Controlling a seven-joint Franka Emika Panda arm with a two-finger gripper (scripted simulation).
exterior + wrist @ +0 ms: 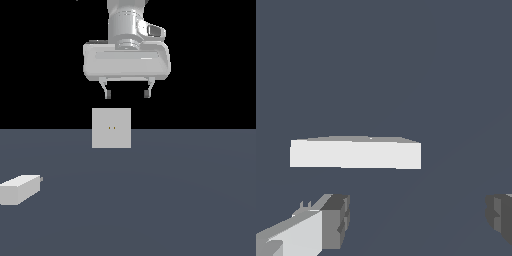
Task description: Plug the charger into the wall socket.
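Observation:
The charger [20, 189] is an off-white oblong block lying on the dark floor at the exterior view's far left, its small prongs facing the exterior view's right. The wall socket [111, 128], a light grey square plate with two yellowish slots, stands upright mid-scene. My gripper [126, 94] hangs open and empty just above the socket's top edge, far from the charger. In the wrist view the socket [355, 153] shows edge-on as a pale bar beyond my gripper [417, 220]. The charger [296, 232] shows partly behind one dark fingertip [336, 220].
A flat dark grey-blue floor [175, 200] spreads around both objects. Black background lies behind the arm.

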